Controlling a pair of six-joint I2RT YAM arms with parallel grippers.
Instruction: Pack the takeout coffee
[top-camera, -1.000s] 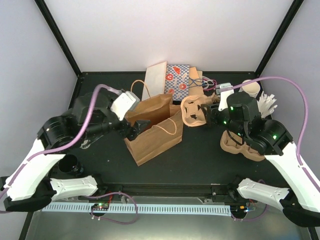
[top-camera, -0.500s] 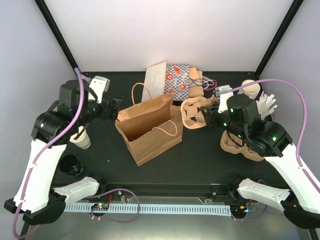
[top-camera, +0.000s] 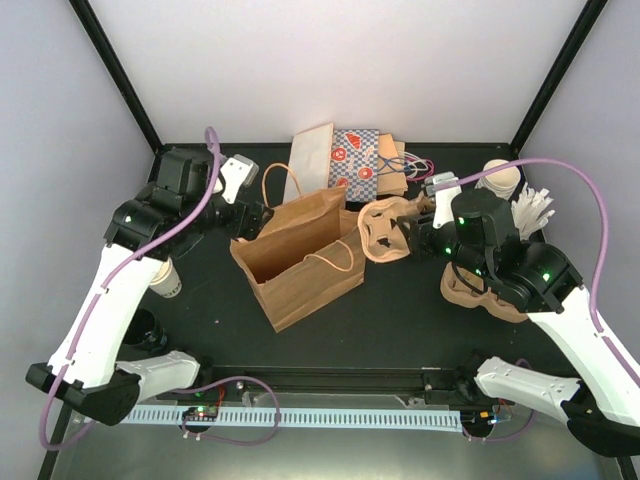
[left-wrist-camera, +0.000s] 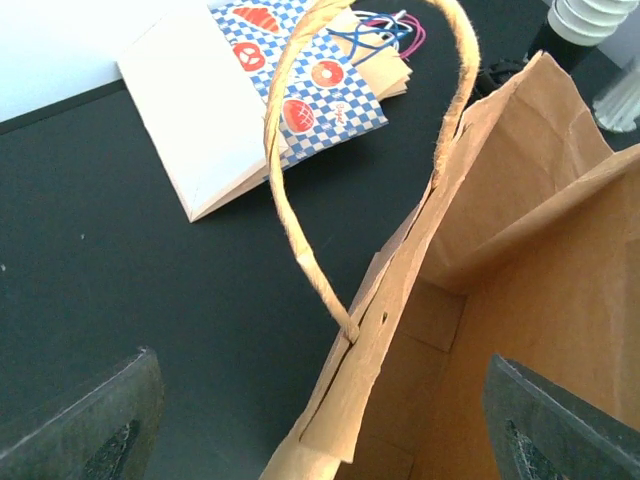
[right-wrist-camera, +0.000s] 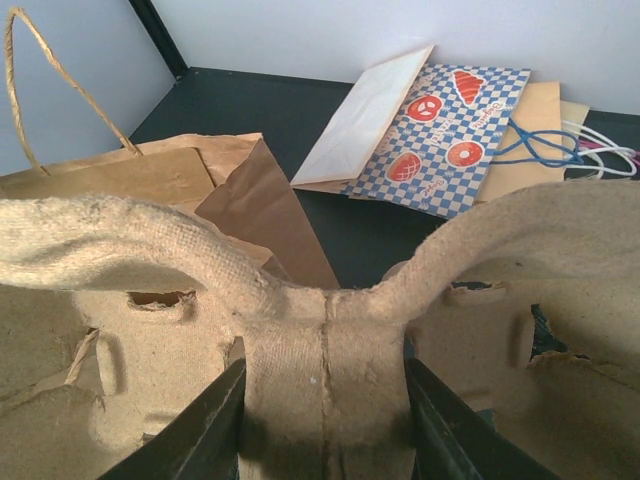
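The takeout coffee (top-camera: 166, 279), a cream paper cup with a dark base band, stands at the left of the table, its top hidden under my left arm. A brown paper bag (top-camera: 300, 257) stands open in the middle. My left gripper (top-camera: 254, 214) is open at the bag's back-left rim. In the left wrist view the left gripper (left-wrist-camera: 330, 440) straddles the rim (left-wrist-camera: 370, 350) where the twine handle (left-wrist-camera: 290, 200) is fixed. My right gripper (top-camera: 408, 234) is shut on a pulp cup carrier (top-camera: 384, 230) just right of the bag. In the right wrist view the right gripper (right-wrist-camera: 325, 420) clamps the carrier's centre ridge (right-wrist-camera: 325, 340).
Flat paper bags, one blue-checked (top-camera: 355, 160), lie at the back. A stack of white cups (top-camera: 503, 178) and white cutlery (top-camera: 535, 207) stand at the back right. More pulp carriers (top-camera: 478, 292) sit under my right arm. A black cup-like stack (top-camera: 140, 330) is at the near left.
My left arm pulled out of the bag's mouth, swung left, then came back to the bag's back-left rim. The bag now stands wider open. The right gripper barely moved with the carrier.
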